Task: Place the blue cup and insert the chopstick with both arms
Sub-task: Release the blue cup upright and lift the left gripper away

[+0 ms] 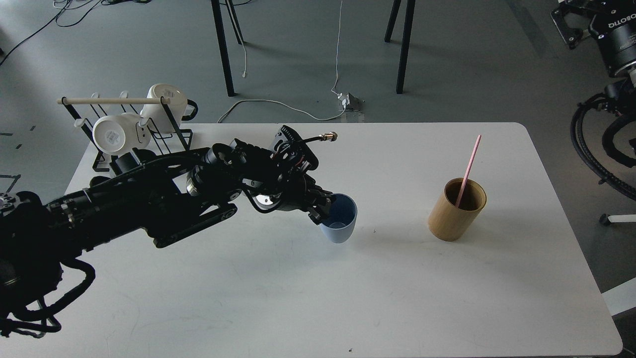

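My left gripper is shut on the left rim of the blue cup. The cup is upright, open side up, at or just above the white table near its middle. A pink chopstick stands leaning in a tan bamboo holder to the right of the cup. My right gripper is not in the frame; only dark robot parts show at the upper right edge, off the table.
A black wire rack with two white mugs stands at the table's back left corner. Black chair legs and cables are on the floor beyond the table.
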